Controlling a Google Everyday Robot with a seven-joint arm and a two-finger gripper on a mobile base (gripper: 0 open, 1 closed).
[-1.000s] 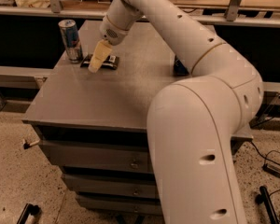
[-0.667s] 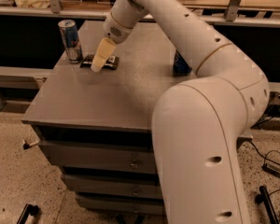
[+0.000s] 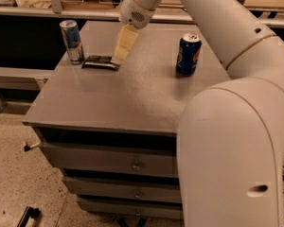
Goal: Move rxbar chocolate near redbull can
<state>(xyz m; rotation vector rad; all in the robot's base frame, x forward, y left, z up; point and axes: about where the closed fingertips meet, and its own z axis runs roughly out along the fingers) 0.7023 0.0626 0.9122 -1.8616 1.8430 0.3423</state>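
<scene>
While the rxbar chocolate lies by the worktop's far left corner, just beside the redbull can, we see our gripper at its right end; it grips nothing, though whether it is open, we cannot tell.

End effector over rxbar chocolate beside redbull can.

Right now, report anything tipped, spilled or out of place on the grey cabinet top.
Nothing stands out. The slim silver-and-blue can and the wider dark-blue can both stand upright, the dark flat wrapped bar lies flat beside the slim can, and the cream pincer hangs at the bar's right end. No spill shows.
</scene>
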